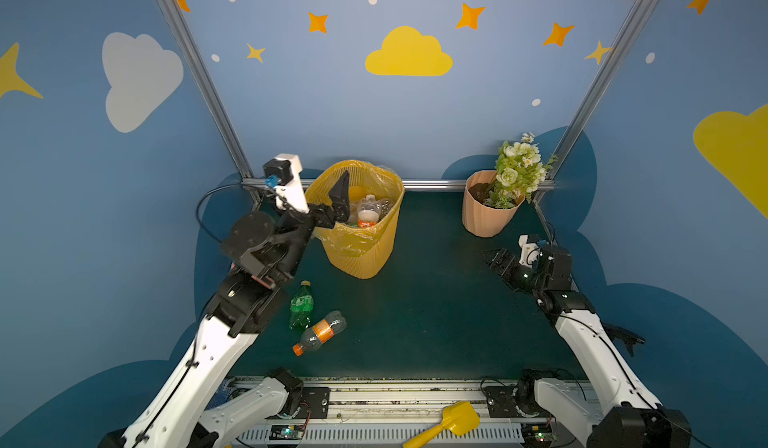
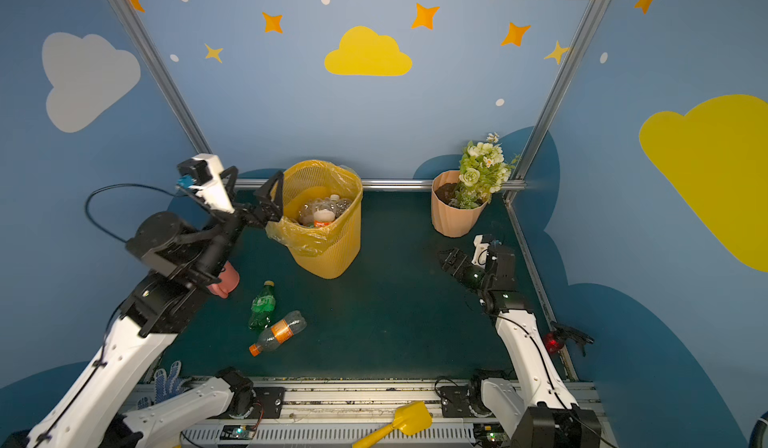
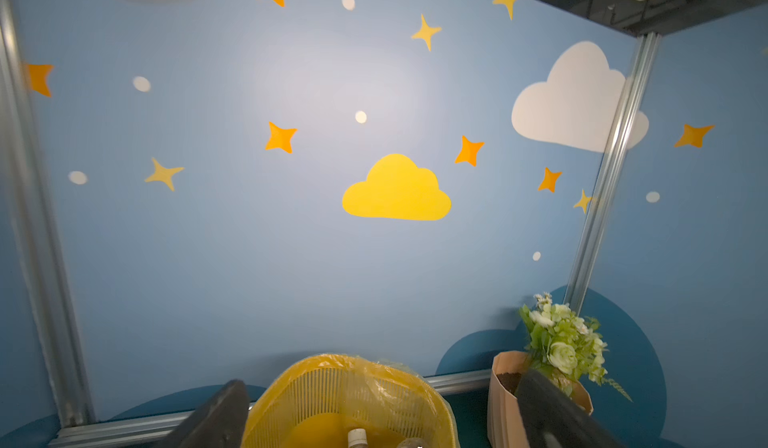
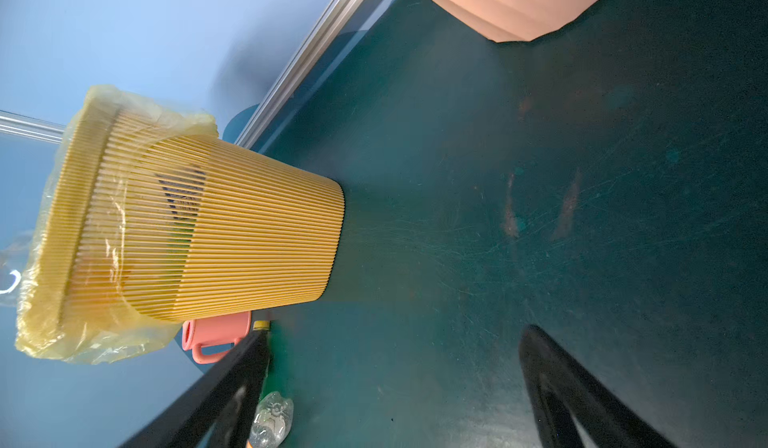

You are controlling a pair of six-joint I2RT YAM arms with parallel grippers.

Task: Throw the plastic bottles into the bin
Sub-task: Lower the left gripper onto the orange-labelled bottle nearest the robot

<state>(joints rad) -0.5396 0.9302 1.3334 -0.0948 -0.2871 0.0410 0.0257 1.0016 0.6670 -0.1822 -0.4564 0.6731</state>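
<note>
left gripper (image 2: 254, 182) hangs at the bin (image 1: 361, 255) rim, jaws wide apart, empty. bottles (image 1: 368, 211) lie inside the bin. a green bottle (image 1: 301, 304) and an orange-label bottle (image 1: 320, 334) lie close together on the table (image 1: 436, 300). right gripper (image 4: 395, 338) sits near the pot (image 1: 482, 217), jaws wide, empty.

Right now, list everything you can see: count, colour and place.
bin: one, yellow, back middle of table
bottles in bin: several, mostly clear, count unclear
green bottle: one, lying front left
orange-label bottle: one, clear, lying beside green bottle
flower pot: one, peach, back right
watering can: one, pink, partly hidden, far left
shovel: one, yellow, on front rail
left claw: open, empty, over the bin's rim
right claw: open, empty, low at right
</note>
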